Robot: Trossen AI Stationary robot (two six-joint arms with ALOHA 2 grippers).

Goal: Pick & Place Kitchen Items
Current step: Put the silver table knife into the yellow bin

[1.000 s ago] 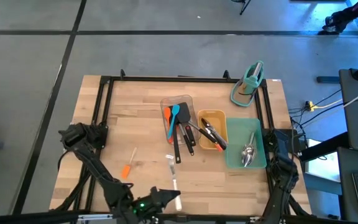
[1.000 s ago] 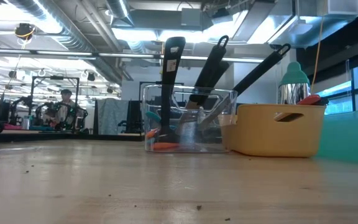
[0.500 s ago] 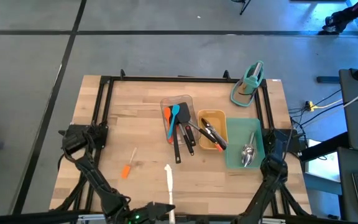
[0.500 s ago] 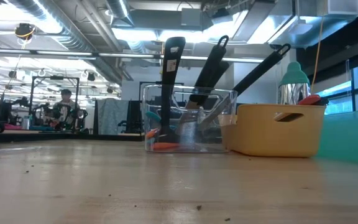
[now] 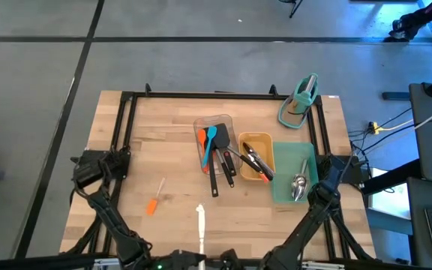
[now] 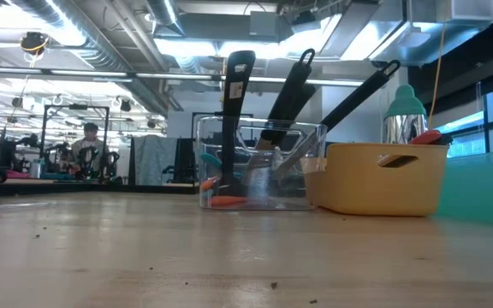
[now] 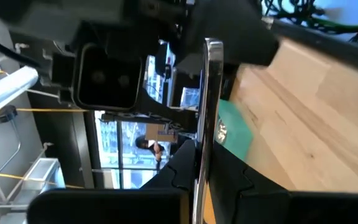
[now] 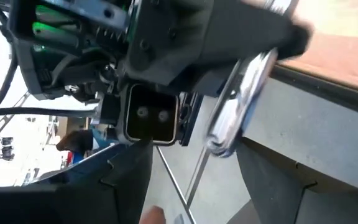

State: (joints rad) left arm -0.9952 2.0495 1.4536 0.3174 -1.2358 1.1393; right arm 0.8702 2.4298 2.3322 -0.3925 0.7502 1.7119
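Two steel spoons (image 5: 299,185) gleam in teal tray (image 5: 285,186).

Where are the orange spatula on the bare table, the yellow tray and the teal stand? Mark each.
orange spatula (image 5: 151,206), high view, orange head.
yellow tray (image 5: 256,139), high view, far rim.
teal stand (image 5: 306,91), high view, upright part.

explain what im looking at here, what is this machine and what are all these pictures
It is a robot with two dark arms at a wooden table. One picture looks straight down, one level across the tabletop, two come from wrist cameras. On the table: a clear tray of spatulas, a yellow tray with tongs, a teal tray with spoons, a teal stand, and a loose orange utensil. The left tool is shut on a steel utensil near the front edge. The right tool, open, faces it.
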